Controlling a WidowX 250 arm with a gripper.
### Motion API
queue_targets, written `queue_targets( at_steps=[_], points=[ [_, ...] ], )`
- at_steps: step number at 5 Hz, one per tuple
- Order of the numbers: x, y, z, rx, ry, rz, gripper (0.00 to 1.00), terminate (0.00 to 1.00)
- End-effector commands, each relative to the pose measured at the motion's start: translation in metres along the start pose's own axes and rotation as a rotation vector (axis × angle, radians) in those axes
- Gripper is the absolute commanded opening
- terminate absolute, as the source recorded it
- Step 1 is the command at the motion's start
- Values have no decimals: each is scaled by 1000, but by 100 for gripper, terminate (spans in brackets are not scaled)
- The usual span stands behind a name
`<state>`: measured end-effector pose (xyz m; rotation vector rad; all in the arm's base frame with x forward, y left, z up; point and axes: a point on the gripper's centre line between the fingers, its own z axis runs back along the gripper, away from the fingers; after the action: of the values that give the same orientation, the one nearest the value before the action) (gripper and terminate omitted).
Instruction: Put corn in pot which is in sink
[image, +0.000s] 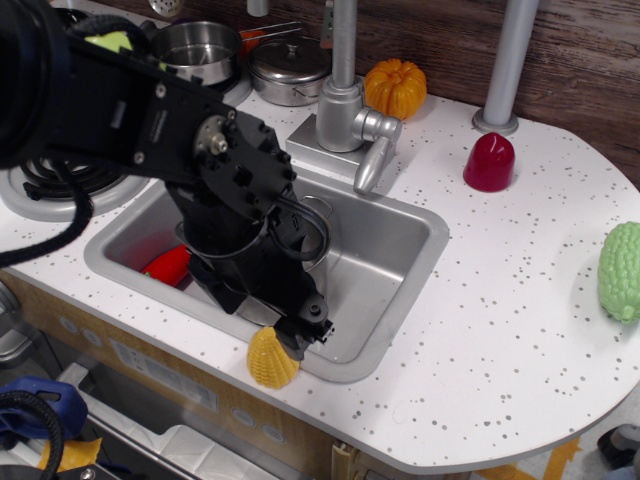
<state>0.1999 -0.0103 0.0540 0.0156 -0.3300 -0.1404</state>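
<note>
One arm is leaning over the sink (400, 250) set in the desk (500, 330), covering most of the pot (318, 212). Claw (300, 338) is touching the corn (271, 358) on the front rim; grip unclear, cannot tell. Best lifting straight, clearing the rim, dropping centrally. Pot mostly hidden.

**Around my tool: counter, wall and floor**

Under my tool spreads a white speckled countertop (480, 330) with a rounded outer edge. Behind my tool runs a dark wood-plank wall (590, 60). 1 grey post (505, 65) rises from the counter, well beyond my tool. Below my tool, the cabinet front (150, 375) is pale wood. Light is even and soft.
</note>
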Motion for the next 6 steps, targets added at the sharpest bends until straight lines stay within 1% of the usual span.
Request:
queue_targets(
  at_steps=[1,5,6],
  points=[
    [0,0,0,0,0,0,100,0],
    [-1,6,-34,-64,-65,7,100,0],
    [-3,8,-39,-78,-71,17,100,0]
  ],
)
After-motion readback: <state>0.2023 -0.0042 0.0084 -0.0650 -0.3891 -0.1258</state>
